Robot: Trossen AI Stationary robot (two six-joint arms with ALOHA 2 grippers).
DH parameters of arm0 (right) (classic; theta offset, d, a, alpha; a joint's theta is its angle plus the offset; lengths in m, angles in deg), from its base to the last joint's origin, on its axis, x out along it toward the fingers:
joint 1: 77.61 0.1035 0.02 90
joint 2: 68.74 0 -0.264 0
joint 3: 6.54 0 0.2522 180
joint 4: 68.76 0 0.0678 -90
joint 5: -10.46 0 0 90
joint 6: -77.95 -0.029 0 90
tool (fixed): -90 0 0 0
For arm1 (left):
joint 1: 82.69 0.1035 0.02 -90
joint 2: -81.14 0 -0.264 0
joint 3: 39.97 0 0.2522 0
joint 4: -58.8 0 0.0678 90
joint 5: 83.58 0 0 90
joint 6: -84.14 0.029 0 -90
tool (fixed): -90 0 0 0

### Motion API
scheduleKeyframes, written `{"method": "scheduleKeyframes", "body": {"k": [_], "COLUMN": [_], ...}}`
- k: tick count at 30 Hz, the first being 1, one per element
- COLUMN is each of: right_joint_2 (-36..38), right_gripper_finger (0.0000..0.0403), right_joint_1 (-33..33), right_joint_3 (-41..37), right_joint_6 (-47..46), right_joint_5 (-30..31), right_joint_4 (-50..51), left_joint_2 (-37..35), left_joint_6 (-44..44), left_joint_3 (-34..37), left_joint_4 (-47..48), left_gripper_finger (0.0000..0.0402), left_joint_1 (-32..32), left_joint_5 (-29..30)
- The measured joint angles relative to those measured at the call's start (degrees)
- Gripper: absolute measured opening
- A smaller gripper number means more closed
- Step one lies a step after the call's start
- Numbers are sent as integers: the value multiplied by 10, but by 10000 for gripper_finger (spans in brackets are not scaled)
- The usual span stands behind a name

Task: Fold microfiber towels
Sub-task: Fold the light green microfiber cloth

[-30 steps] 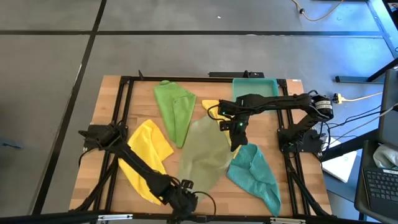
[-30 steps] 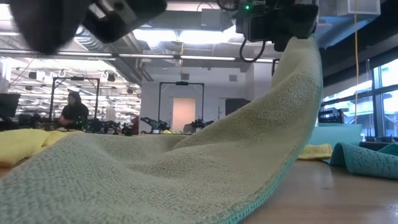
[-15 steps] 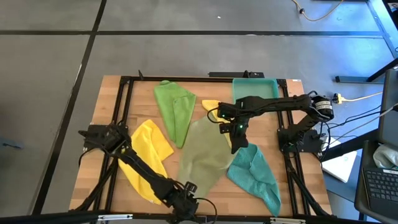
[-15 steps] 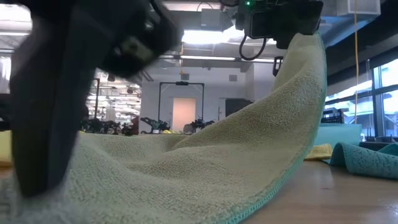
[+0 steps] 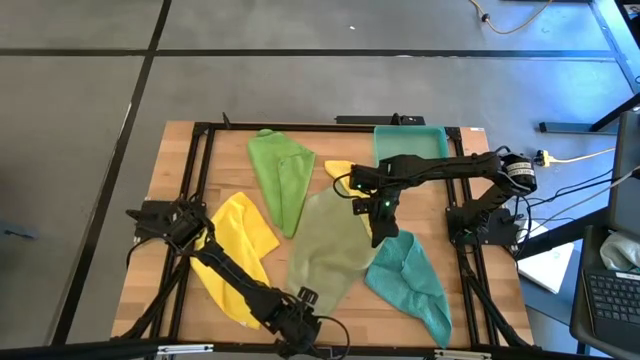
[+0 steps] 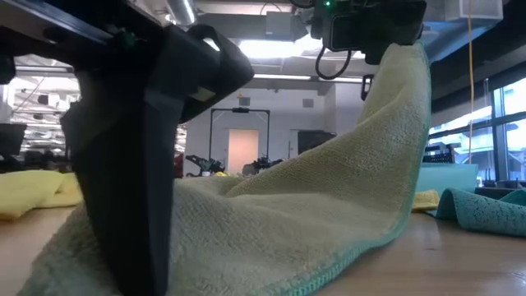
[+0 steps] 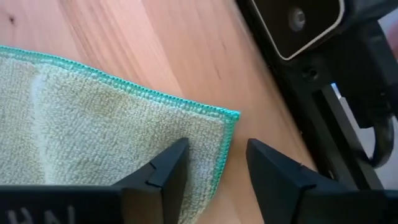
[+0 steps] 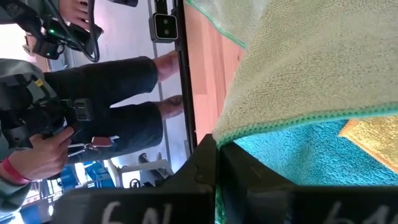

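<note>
Right pincer point(image 5: 377, 212), frame centre, grasping olive towel point(image 5: 328, 245) corner aloft. Left pincer point(image 7: 214, 163) released, straddling near corner: nip just inside the hem.

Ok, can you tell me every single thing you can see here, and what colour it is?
Pale olive towel: one, table middle, one corner lifted.
Yellow towels: two, one at the left, one mostly hidden near the tray.
Bright green towel: one, back of table.
Teal towel: one, right front.
Tray: one, teal, back right.
Table: one, wooden.
Person: one, dark clothes, beside the table.
Right gripper: shut on the pale olive towel's raised corner.
Left gripper: open, straddling the olive towel's front corner.
</note>
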Motion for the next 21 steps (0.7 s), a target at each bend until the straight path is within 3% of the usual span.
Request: {"method": "scheduleKeyframes", "body": {"k": [7, 12, 16, 21], "right_joint_2": [0, 0, 0, 1], "right_gripper_finger": [9, 9, 9, 9], "right_joint_1": [0, 0, 0, -2], "right_joint_3": [0, 0, 0, 0], "right_joint_6": [0, 2, 14, 15], "right_joint_5": [0, 0, -1, -21], "right_joint_4": [1, 1, 7, 9], "left_joint_2": [1, 1, 0, 1], "left_joint_6": [-28, -67, -91, -92], "left_joint_3": [0, -1, -11, -78], "left_joint_4": [-2, -4, 11, 94], "left_gripper_finger": [73, 9, 4, 1], "left_joint_1": [5, 10, 8, 8], "left_joint_5": [-17, -64, -82, -72]}}
